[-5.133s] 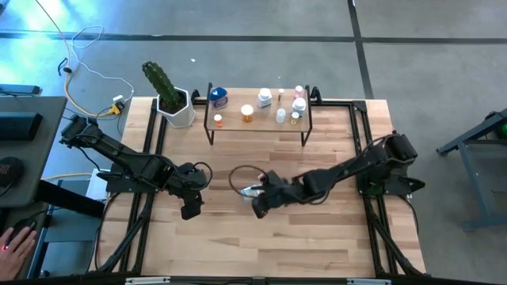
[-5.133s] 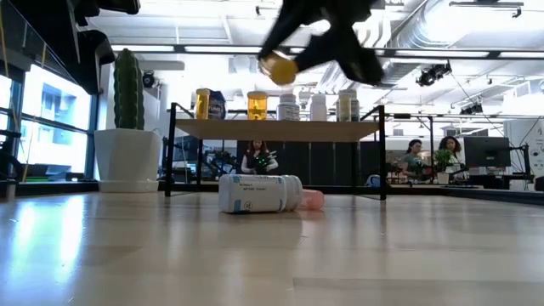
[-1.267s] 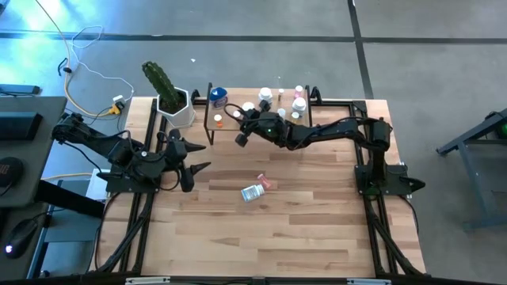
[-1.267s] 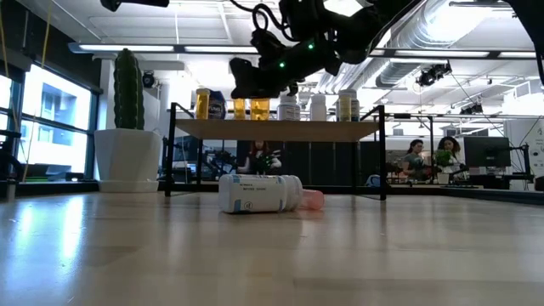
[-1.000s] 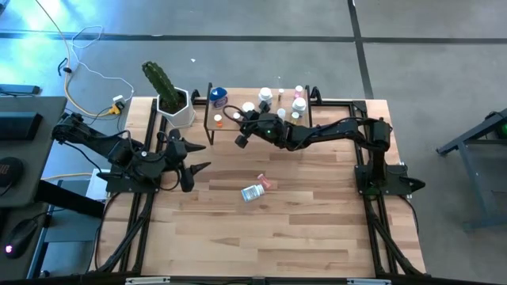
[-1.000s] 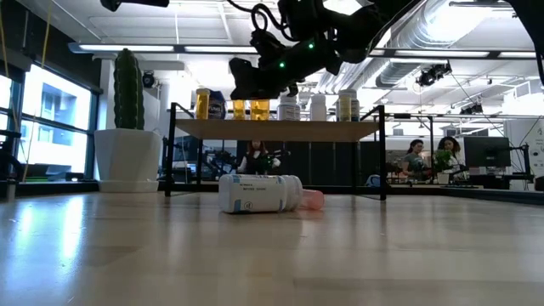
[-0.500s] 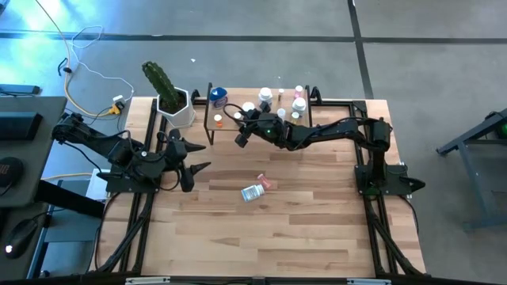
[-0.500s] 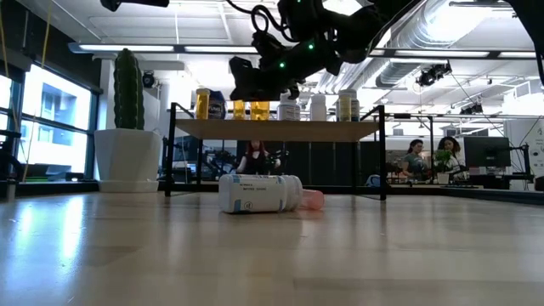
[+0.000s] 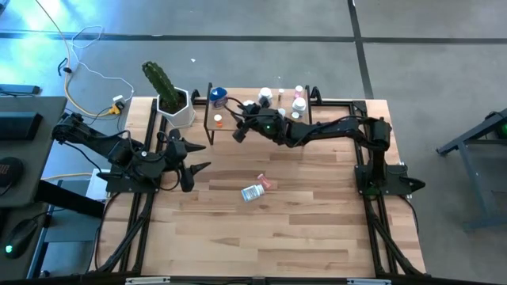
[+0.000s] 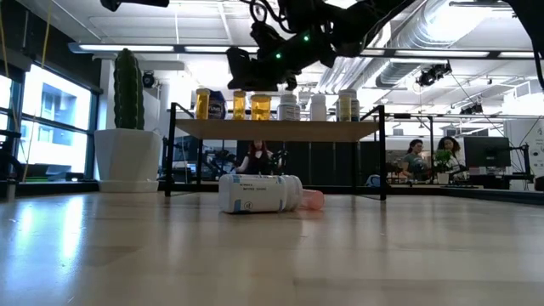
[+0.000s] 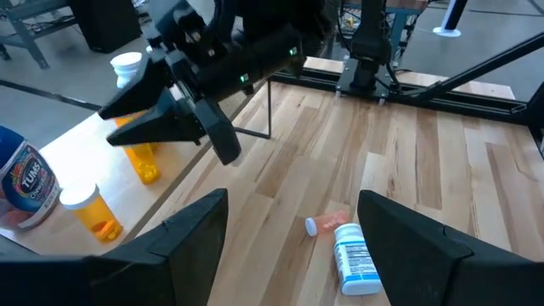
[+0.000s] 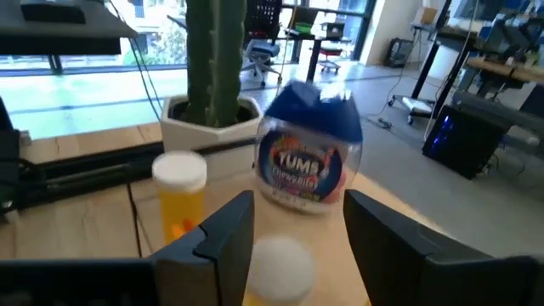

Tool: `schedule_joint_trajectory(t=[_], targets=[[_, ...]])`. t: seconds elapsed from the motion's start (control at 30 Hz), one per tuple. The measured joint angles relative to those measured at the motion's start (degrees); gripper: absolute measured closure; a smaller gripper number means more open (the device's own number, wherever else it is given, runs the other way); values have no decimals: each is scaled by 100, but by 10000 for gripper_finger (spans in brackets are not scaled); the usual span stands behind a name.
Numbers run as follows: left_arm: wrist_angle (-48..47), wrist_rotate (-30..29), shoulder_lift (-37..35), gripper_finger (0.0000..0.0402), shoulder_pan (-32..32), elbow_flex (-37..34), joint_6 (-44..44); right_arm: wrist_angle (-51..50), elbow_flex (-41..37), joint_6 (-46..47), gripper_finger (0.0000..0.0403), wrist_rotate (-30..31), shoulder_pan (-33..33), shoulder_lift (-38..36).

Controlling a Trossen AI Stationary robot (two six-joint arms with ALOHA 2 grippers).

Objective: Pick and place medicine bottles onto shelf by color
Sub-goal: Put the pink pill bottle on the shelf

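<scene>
The shelf [image 10: 323, 127] stands at the table's far side with several medicine bottles upright on it. My right gripper [image 12: 293, 212] hovers open over its left part, with the white cap of an orange bottle [image 12: 279, 259] standing free just below and between the fingers, untouched. Beside it stand another orange bottle [image 12: 180, 194] and a blue bottle [image 12: 308, 163]. A white bottle [image 9: 252, 192] and a small pink one [image 9: 264, 183] lie on their sides mid-table. My left gripper [image 9: 196, 176] waits open at the table's left.
A green cactus in a white pot [image 9: 170, 99] stands just left of the shelf. White and pink bottles [image 9: 297, 101] fill the shelf's right part. Bare wood lies all around the two fallen bottles, toward the near edge. People sit in the room beyond the table.
My right gripper has opened and let go of the orange bottle, which stays upright on the shelf's left part. The gripper has risen a little off the bottle's cap. The left arm has risen.
</scene>
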Motion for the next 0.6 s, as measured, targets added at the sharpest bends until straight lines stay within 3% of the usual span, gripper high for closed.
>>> schedule_joint_trajectory(t=[0.27, 0.6], targets=[[-217, 243, 0, 147, 0, 0, -295, -1048, 719, -278, 229, 293, 228, 0], [-1282, 836, 0, 147, -43, -1, -1031, -4070, 2265, 650, 229, 524, 748, 0]])
